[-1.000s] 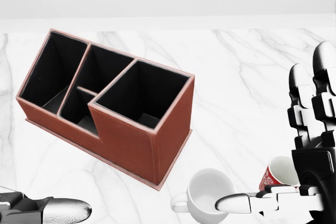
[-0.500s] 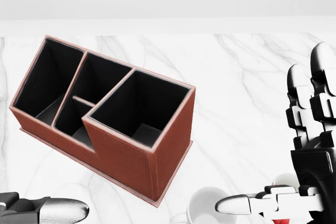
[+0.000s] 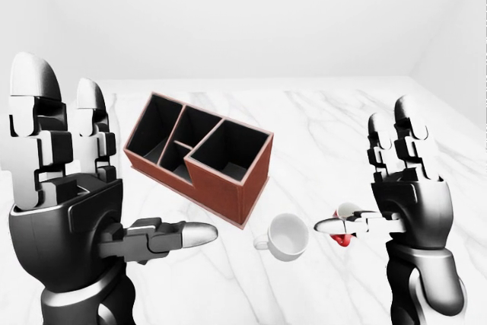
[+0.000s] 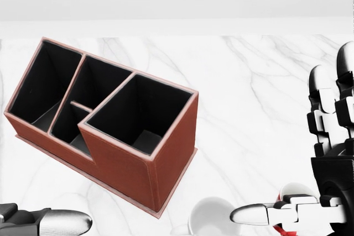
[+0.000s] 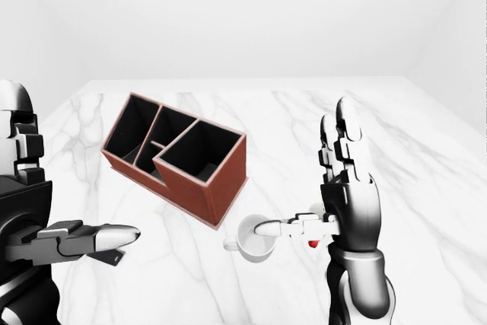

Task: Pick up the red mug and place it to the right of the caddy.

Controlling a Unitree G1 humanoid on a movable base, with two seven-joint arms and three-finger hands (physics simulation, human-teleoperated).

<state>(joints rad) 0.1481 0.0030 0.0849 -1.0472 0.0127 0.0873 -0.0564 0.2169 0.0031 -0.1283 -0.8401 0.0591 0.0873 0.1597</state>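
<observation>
left-eye view: red mug (image 3: 345,227) half hidden behind open right hand (image 3: 396,188); left hand (image 3: 68,211) open.

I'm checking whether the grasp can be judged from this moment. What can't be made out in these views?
- Red mug: mostly hidden behind the right hand in every view; its handle and any finger contact can't be told.
- White mug: cut off by the head view's bottom edge.
- Left hand: head view shows one fingertip only.

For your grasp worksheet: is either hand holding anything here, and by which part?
Nothing is held. Both the left hand and right hand are open; the red mug sits beside the right thumb.
</observation>
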